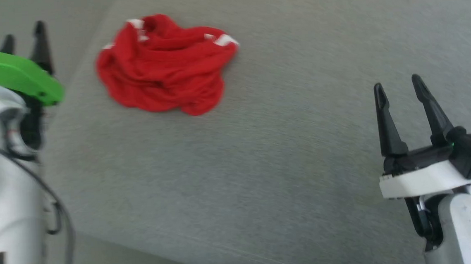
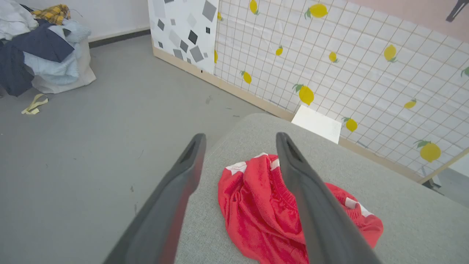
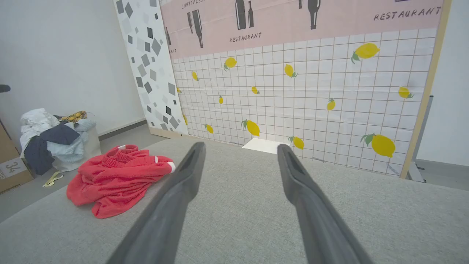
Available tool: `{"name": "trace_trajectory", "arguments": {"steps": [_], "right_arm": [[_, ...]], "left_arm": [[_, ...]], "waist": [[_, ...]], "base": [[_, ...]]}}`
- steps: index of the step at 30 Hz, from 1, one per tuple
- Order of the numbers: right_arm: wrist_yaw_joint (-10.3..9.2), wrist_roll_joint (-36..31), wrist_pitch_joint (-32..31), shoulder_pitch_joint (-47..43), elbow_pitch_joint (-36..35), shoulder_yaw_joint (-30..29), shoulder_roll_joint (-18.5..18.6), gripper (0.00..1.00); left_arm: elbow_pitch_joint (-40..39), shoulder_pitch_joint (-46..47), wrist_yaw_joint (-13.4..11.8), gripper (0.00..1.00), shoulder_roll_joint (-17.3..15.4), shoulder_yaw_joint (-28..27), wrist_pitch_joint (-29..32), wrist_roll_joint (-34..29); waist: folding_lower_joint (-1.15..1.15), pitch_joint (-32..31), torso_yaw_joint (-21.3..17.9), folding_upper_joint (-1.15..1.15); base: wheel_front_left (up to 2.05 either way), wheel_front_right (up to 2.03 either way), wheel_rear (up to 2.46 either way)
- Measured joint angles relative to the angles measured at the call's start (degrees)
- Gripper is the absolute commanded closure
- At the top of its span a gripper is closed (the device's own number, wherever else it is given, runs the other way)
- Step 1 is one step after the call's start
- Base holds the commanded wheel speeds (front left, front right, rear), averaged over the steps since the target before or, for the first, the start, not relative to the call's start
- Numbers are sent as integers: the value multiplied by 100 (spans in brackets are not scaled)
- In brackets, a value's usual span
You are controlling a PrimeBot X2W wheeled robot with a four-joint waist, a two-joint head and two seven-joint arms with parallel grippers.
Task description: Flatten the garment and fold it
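At the far left of the grey bench (image 1: 287, 157), close to its left edge, the garment (image 1: 164, 66) lies in a crumpled heap. Its red folds are bunched over one another, with bits of white trim showing along the far side and the gathered waistband turned up on top. Nothing holds it. The left pincer (image 2: 240, 136) hovers above the heap and just to its left, its two dark fingers spread wide and empty; seen along them, one finger crosses in front of the red cloth. The right pincer (image 1: 398, 85) stands well apart, over bare bench at the near right, also spread wide and empty.

The step in hand looks like the first reach, with no flattening done yet. To do it well, aim for two clear landmarks rather than the middle of the heap: the white-trimmed corners or the ends of the waistband. The left pincer is best placed for the left side, while the right must travel across to the white patch on the heap's right. Pinch a single layer, low against the bench, then draw the two grips apart so the cloth spreads instead of sliding off the left edge
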State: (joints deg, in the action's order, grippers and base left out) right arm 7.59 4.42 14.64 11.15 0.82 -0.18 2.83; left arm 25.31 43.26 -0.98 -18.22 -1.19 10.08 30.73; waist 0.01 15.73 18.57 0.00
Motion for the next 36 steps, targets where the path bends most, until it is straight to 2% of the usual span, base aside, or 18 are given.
{"name": "trace_trajectory", "arguments": {"steps": [5,15,21,22,23,24,26,29,36], "right_arm": [[0,149,2,204,-36,30,0,0],[0,405,2,293,-163,-22,7,0],[0,480,2,302,-175,-2,8,0],[0,480,2,302,-172,-1,9,0],[0,480,2,303,-170,0,8,0],[0,480,2,303,-170,3,9,0],[0,479,2,303,-165,-3,10,0],[0,474,2,302,-152,-24,10,0],[0,455,2,241,-36,-59,9,0]], "left_arm": [[237,242,-352,0,-561,-361,1170,244],[48,-15,-1404,0,-1096,-664,3505,632],[-528,-698,-1805,0,-1369,-656,4452,645],[-662,-772,-1857,13,-1395,-706,4560,682],[-786,-841,-1884,52,-1423,-746,4615,706],[-928,-927,-1900,100,-1459,-775,4633,710],[-1193,-1070,-1867,100,-1482,-783,4541,702],[-1400,-1197,-1752,100,-1421,-751,3896,526],[-1449,-1029,-1191,100,-1496,-616,867,-468]], "waist": [[0,412,-645,0],[1,1185,-1676,0],[-1,1508,-2070,0],[-1,1546,-2121,0],[0,1569,-2158,0],[-1,1586,-2196,0],[0,1577,-2239,0],[0,1492,-2253,0],[0,1029,-2171,0]], "base": [[0,0,0],[0,0,0],[0,0,0],[0,0,0],[0,0,0],[0,0,0],[0,0,0],[0,0,0],[0,0,0]]}}
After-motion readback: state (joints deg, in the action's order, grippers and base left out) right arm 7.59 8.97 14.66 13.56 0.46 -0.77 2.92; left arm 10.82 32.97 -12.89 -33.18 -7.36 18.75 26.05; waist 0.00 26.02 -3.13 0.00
